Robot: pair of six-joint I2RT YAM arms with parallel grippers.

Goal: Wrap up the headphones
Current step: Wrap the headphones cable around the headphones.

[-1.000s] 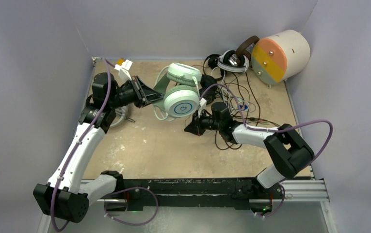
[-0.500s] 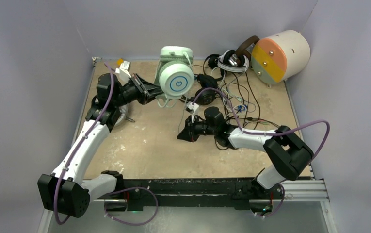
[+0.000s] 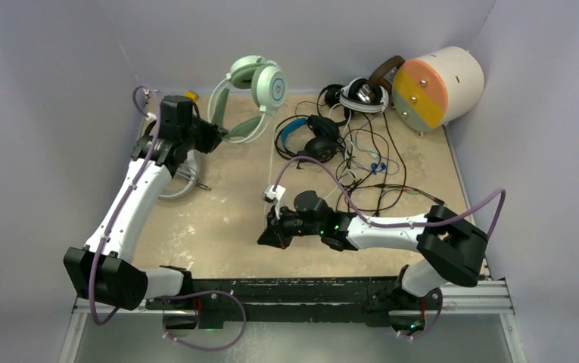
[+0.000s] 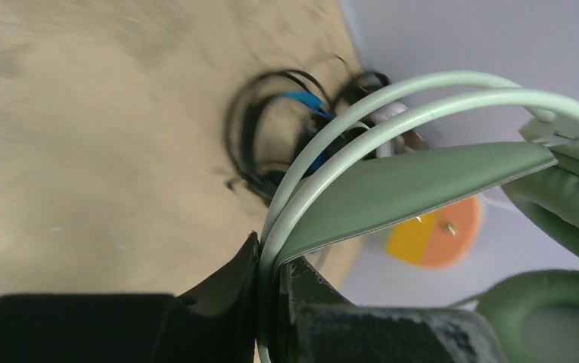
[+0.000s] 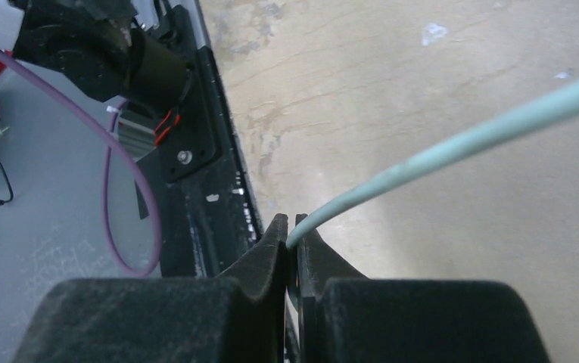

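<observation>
Our left pincer (image 4: pixel 267 263) is clamped on the thin twin-wire headband of the mint-green over-ear headphones (image 3: pixel 259 85), its jaws pressed against the wires just where the darker green padded strap (image 4: pixel 415 185) begins. The headphones hang lifted off the beige tabletop (image 3: pixel 218 227) at the far left, and the overhead view shows them against the back wall, one round cup facing the camera. Our right pincer (image 5: pixel 290 233) is closed on the thin pale mint-green cable (image 5: pixel 452 145), which leaves the tips in a straight line over bare tabletop. This pincer sits low near the front edge, well apart from the headphones. In the overhead view we can only faintly trace the cable running toward the far side.

Just right of the lifted set lies a black headset with a blue headband (image 3: pixel 307 136), and beyond it a black-and-white headset (image 3: pixel 362 94) with a brown headband (image 3: pixel 384 69) behind it. A tangle of thin dark cables (image 3: pixel 373 162) spreads from them. A big cream cylinder with an orange-and-green face (image 3: pixel 437 85) lies in the far right corner. Under the left arm we see a coiled white-grey cable (image 3: pixel 184 180), and a small yellow block (image 3: pixel 189 96) sits at the far left corner.
</observation>
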